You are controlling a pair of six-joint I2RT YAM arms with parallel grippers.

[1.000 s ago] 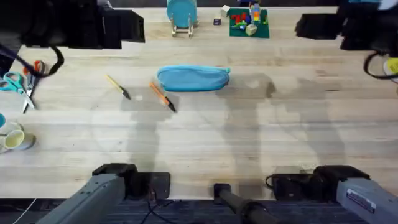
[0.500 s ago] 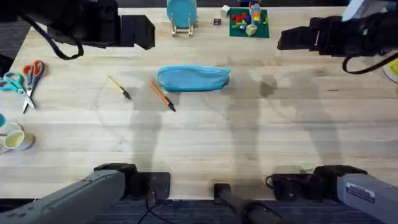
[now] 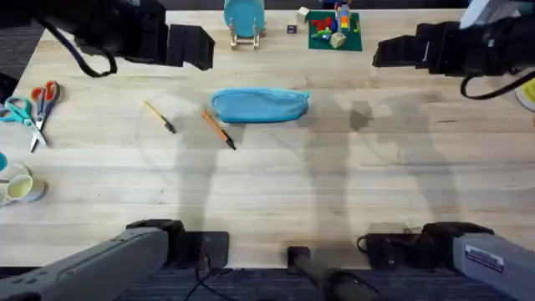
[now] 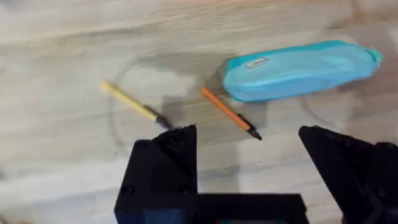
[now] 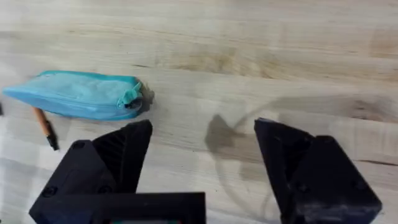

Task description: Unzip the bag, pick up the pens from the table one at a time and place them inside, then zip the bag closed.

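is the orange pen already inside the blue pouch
No, the orange pen lies on the bare table just beside the left end of the bag, fully outside it.

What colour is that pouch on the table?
The pouch is light blue, clearest in the left wrist view.

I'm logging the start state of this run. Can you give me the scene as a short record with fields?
bag: light blue pouch lying flat on the table, nothing gripping it
orange pen: on the table just beside the bag's near-left end
tan pen: on the table, further left, apart from the bag
left hand: open, above the pens, holding nothing
right hand: open, above bare wood to the right of the bag, holding nothing
pens in bag: none
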